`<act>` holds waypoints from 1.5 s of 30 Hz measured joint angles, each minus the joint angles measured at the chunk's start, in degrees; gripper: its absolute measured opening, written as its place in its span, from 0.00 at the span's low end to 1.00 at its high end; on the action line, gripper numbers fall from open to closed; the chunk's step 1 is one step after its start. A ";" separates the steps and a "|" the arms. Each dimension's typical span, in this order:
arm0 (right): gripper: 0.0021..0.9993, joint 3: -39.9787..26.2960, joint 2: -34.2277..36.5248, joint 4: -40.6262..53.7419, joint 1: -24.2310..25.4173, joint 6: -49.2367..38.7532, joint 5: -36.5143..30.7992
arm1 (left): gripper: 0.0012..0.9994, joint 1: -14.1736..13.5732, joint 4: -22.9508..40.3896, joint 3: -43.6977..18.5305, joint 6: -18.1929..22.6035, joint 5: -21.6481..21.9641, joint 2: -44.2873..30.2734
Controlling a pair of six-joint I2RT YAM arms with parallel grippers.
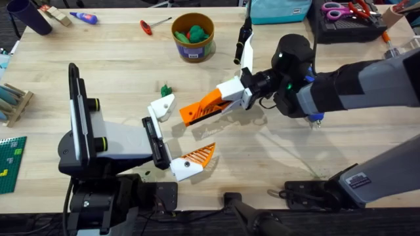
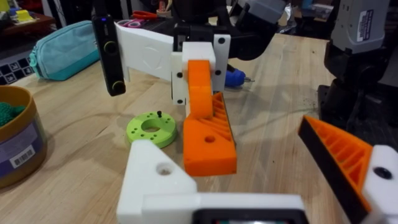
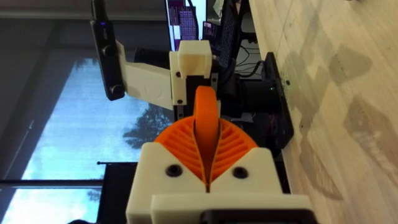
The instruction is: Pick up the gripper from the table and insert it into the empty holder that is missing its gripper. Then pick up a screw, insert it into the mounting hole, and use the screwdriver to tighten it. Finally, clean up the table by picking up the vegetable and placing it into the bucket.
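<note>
The right gripper (image 1: 239,93) is clamped shut on the orange wedge (image 1: 207,105). It grips the narrow end, so the broad end with its round hole points away from the jaws, free to meet the mount. The wedge is smooth, hard-looking plastic, ribbed diagonally on one face and tapering toward the jaws that hold it.

The left gripper (image 1: 186,129) stands wide open and grips nothing. I judge it is held spread and steady as a fixture for the fitting. One of its jaws ends in the empty white mount (image 1: 162,105), a rounded, matte block with a screw hole. The other jaw carries the matching orange piece (image 1: 199,156). The wedge's broad end hangs between these open jaws, just beside the empty mount. Whether they touch cannot be told, and it does not look seated yet.

A green ring (image 2: 151,129) lies on the pale wood beyond the mount. The lumpy dark-green vegetable (image 1: 166,88) sits outside the left jaws, near the empty mount. The yellow tub (image 1: 193,51) stands well apart from both grippers.
</note>
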State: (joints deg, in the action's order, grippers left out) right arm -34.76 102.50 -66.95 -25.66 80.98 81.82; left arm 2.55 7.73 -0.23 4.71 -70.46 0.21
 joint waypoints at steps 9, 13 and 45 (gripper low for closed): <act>0.01 0.03 0.00 0.46 -0.06 -0.45 0.07 | 0.99 0.00 -0.28 -0.07 0.00 -0.08 -0.25; 0.01 0.04 0.02 -3.34 -0.05 -0.52 0.07 | 0.99 0.00 -0.28 -0.07 0.00 -0.08 -0.25; 0.01 -5.75 0.02 7.56 -0.06 -5.65 1.88 | 0.99 0.00 -0.28 -0.07 0.00 -0.08 -0.25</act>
State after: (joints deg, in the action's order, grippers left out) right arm -40.51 102.52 -59.40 -25.71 75.33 83.70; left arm 2.55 7.44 -0.30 4.71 -70.54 -0.03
